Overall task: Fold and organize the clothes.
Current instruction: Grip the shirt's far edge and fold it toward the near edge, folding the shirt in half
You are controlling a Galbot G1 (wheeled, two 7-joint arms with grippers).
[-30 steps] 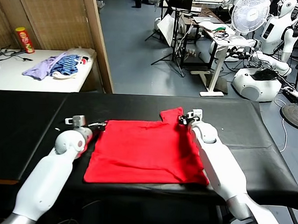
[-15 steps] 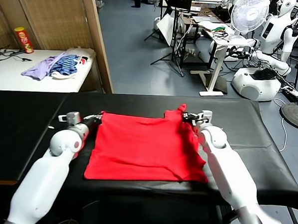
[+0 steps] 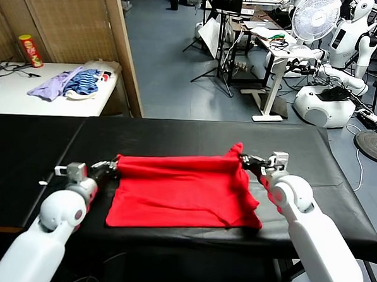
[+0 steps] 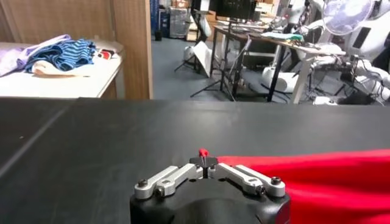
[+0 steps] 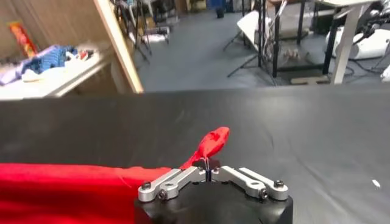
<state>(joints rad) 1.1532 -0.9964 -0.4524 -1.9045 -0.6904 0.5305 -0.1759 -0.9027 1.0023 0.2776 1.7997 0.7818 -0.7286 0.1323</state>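
The clothes are one bright red T-shirt [image 3: 179, 194] lying on the black table [image 3: 176, 131]. Its far edge is raised off the table and stretched between my two grippers. My left gripper [image 3: 113, 167] is shut on the far left corner; in the left wrist view a small red tip pokes out past the left gripper [image 4: 203, 162] and the red T-shirt [image 4: 317, 179] runs off to one side. My right gripper [image 3: 245, 160] is shut on the far right corner, and in the right wrist view a bunched red T-shirt fold [image 5: 211, 142] sticks out beyond the right gripper [image 5: 208, 171].
A white side table [image 3: 26, 98] at the back left carries a heap of purple and blue-striped garments [image 3: 71, 83] and a red can [image 3: 30, 49]. A wooden partition [image 3: 120, 49] stands behind it. A fan [image 3: 316, 18], desks and other robots [image 3: 323, 101] fill the back right.
Both grippers have drawn back toward the table's near edge, pulling the shirt's far edge up and over the rest of the shirt. The arms have spread a little wider apart.
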